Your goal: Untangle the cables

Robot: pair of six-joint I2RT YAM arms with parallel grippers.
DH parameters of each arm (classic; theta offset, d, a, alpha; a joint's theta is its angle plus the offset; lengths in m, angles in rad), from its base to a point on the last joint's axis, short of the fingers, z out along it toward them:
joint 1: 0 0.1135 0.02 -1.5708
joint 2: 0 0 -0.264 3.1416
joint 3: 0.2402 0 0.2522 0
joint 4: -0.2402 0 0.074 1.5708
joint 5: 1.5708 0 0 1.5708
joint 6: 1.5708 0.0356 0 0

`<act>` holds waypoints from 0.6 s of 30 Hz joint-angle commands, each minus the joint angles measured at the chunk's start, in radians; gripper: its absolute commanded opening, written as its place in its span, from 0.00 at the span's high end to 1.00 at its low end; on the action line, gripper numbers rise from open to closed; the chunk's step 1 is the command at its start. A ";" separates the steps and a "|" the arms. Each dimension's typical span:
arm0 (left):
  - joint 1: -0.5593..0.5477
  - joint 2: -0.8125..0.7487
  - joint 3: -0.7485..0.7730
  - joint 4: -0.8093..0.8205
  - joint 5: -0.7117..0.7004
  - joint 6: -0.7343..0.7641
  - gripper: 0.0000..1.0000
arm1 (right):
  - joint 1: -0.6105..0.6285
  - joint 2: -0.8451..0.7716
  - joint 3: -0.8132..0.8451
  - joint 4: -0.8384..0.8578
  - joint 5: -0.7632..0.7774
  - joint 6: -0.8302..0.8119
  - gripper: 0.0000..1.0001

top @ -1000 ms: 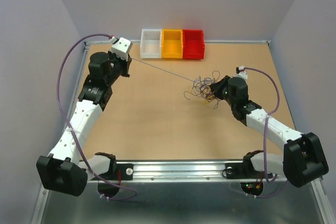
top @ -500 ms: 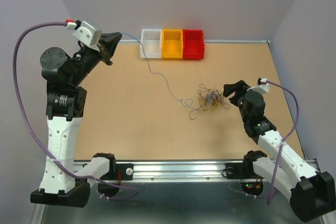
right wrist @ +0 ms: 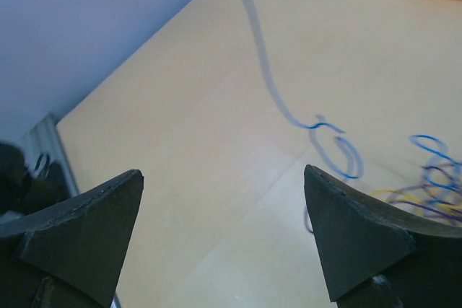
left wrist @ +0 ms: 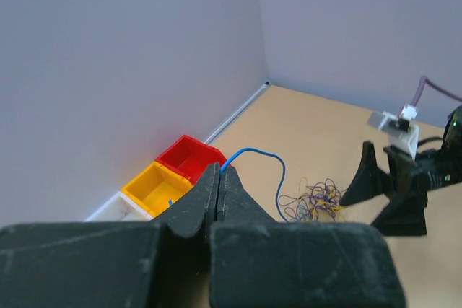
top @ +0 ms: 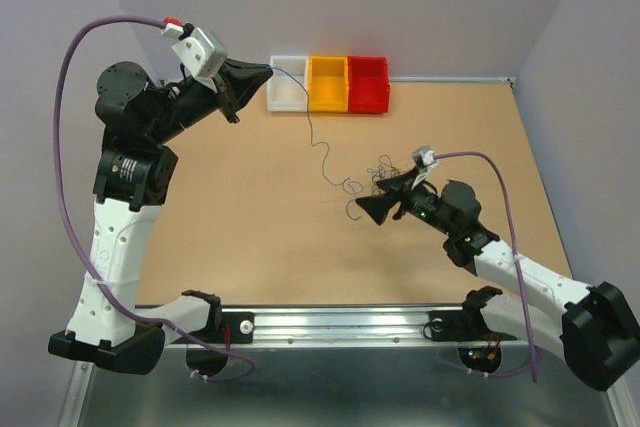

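At the back left of the worktop, the left claw is raised above the surface, close to the white bin. Its jaws are pressed together on the end of a thin blue wire. In the left wrist view the fingers are seen tightly closed, with the blue wire arching out from their tips. From that grip the wire is seen to hang down in loose waves to the worktop, where it runs into the cables.

The cables are found right of centre on the worktop, as a small loose bunch of purple, yellow and dark loops lying flat. Part of the bunch is hidden in the top view by the right arm.

The right claw is held above the worktop, close to the bunch, pointing left. Its jaws are spread wide and nothing is held between them. In the right wrist view both fingers are seen far apart, with bare worktop between them, the blurred blue wire beyond, and the cables at the right edge.

A yellow bin and a red bin are set in a row with the white bin against the back wall.
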 commanded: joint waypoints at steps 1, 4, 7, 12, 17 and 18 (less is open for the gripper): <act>-0.007 0.008 0.101 0.019 0.022 -0.053 1.00 | 0.126 0.095 0.110 0.078 -0.115 -0.183 0.03; -0.008 0.020 0.127 0.012 0.050 -0.070 1.00 | 0.178 0.175 0.162 0.032 -0.014 -0.235 0.03; -0.008 0.045 0.185 -0.037 0.056 -0.046 1.00 | 0.189 0.250 0.238 0.003 0.042 -0.254 0.02; -0.008 0.080 0.311 -0.123 0.024 -0.024 1.00 | 0.192 0.384 0.355 -0.042 0.193 -0.297 0.02; -0.007 0.083 0.337 -0.126 0.002 -0.032 1.00 | 0.195 0.485 0.442 -0.069 0.042 -0.306 0.14; -0.008 0.088 0.343 -0.125 -0.012 -0.035 1.00 | 0.198 0.502 0.456 -0.066 0.023 -0.306 0.14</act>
